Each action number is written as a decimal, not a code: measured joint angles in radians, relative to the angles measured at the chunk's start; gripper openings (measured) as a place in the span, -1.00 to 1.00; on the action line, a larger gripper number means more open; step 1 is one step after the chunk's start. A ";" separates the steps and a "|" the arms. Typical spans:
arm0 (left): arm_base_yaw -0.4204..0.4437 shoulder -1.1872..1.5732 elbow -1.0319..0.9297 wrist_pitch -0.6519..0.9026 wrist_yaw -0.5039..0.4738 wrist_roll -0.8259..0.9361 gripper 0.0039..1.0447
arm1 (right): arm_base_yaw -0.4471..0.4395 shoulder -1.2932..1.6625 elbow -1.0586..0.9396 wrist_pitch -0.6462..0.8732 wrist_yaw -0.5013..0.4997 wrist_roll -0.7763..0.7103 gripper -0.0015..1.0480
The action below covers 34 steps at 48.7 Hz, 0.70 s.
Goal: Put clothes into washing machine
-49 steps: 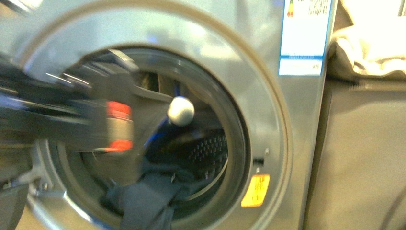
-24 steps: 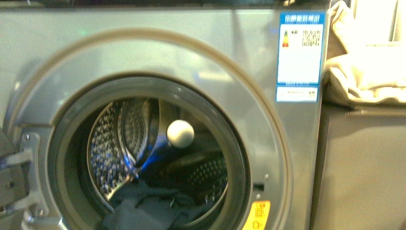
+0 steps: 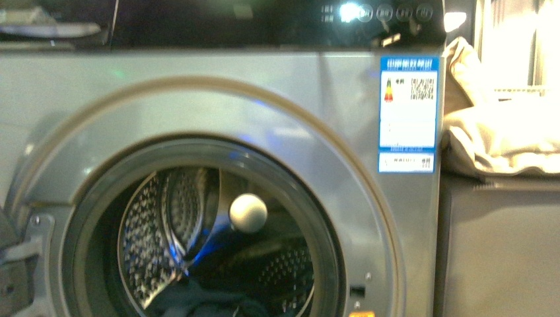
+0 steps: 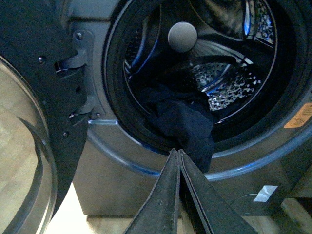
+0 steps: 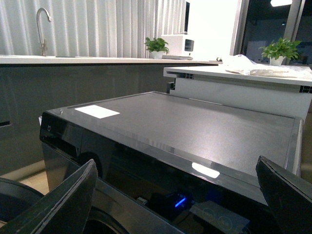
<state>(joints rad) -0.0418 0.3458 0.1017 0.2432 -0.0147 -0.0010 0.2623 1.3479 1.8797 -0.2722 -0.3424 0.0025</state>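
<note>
Left gripper [image 4: 178,155] with fingers [image 4: 165,187] pressed together, tips meeting in a point, nothing between them. Poised just outside the porthole's lower rim [image 4: 146,165] of the washing machine [image 3: 218,99], tips close to the hanging fold of the clothes [image 4: 183,122]; contact with the cloth not clear from the left wrist view.

Right gripper [image 5: 175,195] with fingers [image 5: 63,200] spread wide, holding nothing, raised above the machine's flat grey top [image 5: 195,122], glossy black control panel [image 5: 122,161] just below.

Clothes a dark limp heap in the drum [image 3: 152,231], lying at the bottom front, one fold draped out over the black door seal [image 4: 114,97] and down past the rim. In the front view only a dark crest of cloth [image 3: 198,305] visible at the drum's floor. White ball [image 3: 248,212] seen higher in the porthole, apart from the cloth.

Door [image 4: 24,146] swung open to the hinge side, its hinge bracket [image 4: 73,63] beside the porthole. Upper part of the drum open above the heap. Blue label [image 3: 408,112] on the front panel, orange sticker [image 4: 300,116] near the rim's far side. Beige fabric [image 3: 502,132] piled on the cabinet [image 3: 502,251] just beside the machine. Counter with tap [image 5: 43,24] and potted plants [image 5: 157,46] well behind.
</note>
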 joint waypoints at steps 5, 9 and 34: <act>0.038 -0.038 -0.020 -0.014 0.009 0.000 -0.94 | 0.041 0.002 0.031 -0.093 0.263 0.060 0.86; 0.040 -0.061 -0.032 -0.026 0.010 0.000 -0.94 | 0.055 -0.023 0.005 -0.109 0.481 0.113 0.86; 0.040 -0.342 -0.085 -0.238 0.014 0.000 -0.94 | -0.014 -0.438 -0.618 0.003 0.536 0.215 0.86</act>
<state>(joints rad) -0.0021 0.0040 0.0170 0.0048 -0.0002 -0.0013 0.2485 0.9096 1.2621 -0.2695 0.1940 0.2176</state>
